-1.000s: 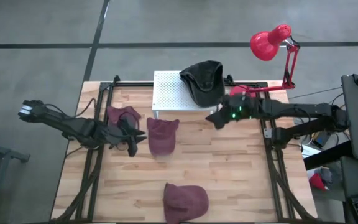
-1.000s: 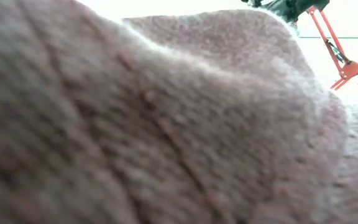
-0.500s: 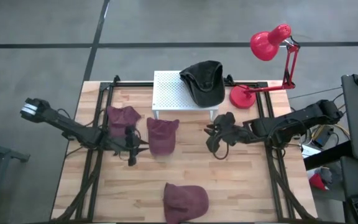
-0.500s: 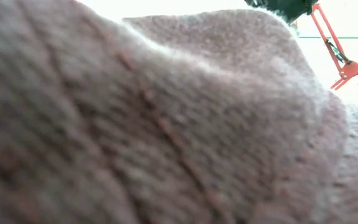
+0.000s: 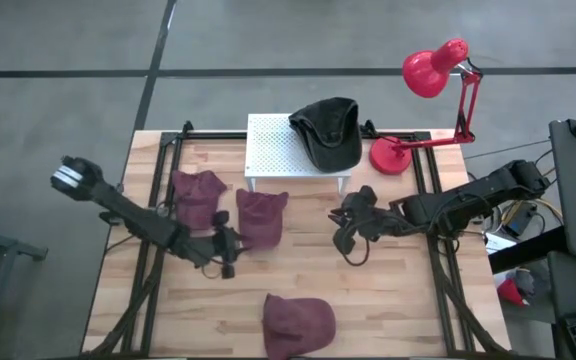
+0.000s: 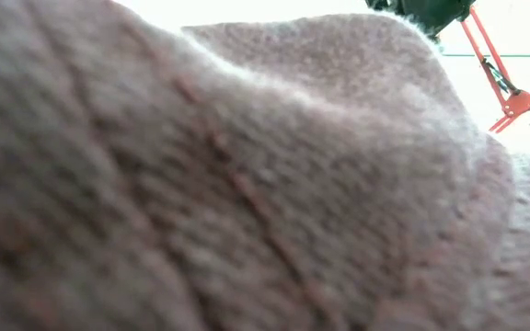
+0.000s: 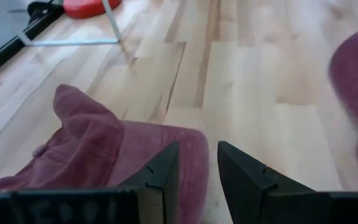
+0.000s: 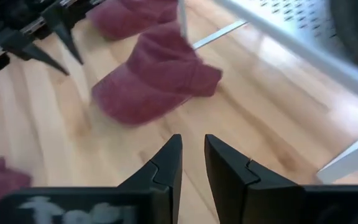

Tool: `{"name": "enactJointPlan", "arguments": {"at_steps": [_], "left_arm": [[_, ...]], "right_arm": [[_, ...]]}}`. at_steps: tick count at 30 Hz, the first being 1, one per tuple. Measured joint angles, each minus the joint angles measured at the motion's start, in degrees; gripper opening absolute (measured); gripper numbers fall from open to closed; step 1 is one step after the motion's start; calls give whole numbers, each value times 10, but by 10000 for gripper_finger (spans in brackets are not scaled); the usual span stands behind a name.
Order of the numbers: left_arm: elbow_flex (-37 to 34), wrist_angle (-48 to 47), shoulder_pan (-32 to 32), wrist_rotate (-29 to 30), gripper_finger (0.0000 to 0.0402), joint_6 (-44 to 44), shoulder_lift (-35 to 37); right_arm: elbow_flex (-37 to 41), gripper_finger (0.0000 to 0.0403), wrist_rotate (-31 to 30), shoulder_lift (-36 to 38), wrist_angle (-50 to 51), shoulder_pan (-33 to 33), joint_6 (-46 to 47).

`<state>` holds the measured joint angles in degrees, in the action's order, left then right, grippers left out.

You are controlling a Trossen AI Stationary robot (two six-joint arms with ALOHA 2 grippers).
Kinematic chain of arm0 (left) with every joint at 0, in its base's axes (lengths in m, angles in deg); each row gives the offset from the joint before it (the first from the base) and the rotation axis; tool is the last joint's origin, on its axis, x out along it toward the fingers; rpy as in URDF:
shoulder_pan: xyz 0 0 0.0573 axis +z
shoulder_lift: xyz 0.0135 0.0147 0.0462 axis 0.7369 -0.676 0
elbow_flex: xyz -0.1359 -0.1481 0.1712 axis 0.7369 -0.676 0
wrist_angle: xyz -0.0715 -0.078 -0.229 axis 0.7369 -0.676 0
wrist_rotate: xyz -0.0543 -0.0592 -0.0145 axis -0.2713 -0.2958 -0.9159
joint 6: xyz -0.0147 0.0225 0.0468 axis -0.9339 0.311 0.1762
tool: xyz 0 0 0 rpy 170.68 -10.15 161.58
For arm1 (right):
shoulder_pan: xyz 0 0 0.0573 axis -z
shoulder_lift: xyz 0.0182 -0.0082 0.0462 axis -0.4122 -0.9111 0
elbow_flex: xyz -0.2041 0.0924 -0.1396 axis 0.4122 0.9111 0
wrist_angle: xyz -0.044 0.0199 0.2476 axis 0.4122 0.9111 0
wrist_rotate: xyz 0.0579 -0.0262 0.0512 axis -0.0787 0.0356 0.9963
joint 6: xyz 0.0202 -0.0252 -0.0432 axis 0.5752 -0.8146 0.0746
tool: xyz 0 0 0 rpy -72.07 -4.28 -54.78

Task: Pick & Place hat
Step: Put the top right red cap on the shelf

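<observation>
wooden slat table (image 5: 388,300) on grey floor (image 5: 58,60), red lamp (image 5: 433,70) behind.

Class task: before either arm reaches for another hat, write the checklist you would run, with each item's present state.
1. Left tool open beside the middle maroon fabric cap: ok.
2. Right tool carrying nothing, fingers slightly apart: ok.
3. Black fabric hat resting on the white perforated metal stand: ok.
4. Room left on the stand: ok.
5. Low view usable: not ok, the near maroon cap fills it.
6. Red desk lamp away from both arms: ok.
</observation>
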<state>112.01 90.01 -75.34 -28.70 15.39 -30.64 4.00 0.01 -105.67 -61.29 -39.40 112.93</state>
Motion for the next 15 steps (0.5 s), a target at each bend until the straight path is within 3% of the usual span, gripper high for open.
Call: {"name": "enactJointPlan", "arguments": {"at_steps": [3, 10, 15], "left_arm": [[46, -52, -10, 29, 110, -12, -58], [210, -265, -40, 185, 110, -10, -207], [283, -285, -45, 192, 110, 26, -272]], "right_arm": [[0, 61, 21, 0, 19, -4, -1], [0, 61, 23, 0, 56, -24, -16], [0, 63, 23, 0, 56, -32, -35]]}}
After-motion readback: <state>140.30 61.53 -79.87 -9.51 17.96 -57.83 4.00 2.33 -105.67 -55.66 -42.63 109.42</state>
